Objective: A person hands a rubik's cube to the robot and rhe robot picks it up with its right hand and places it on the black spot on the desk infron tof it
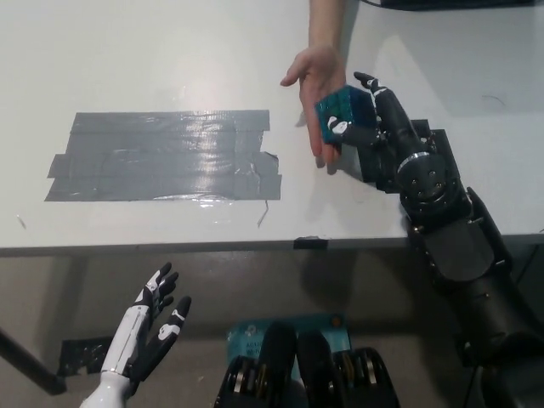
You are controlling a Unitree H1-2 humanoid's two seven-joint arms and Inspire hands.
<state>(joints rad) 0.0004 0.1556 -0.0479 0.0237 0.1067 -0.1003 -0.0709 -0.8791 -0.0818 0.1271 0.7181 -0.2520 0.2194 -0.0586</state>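
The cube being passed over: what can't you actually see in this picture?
Head view only:
- Rubik's cube: its underside and far faces, covered by the person's hand and the right robot hand.
- The person: cut off by the top edge above the forearm.
- Whether the right robot hand alone bears the cube: contact hidden.
- Left robot hand rests open, low left.

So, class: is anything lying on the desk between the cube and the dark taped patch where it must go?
Nothing visible. The cube sits in the right hand; that hand partly covers the patch in this view.
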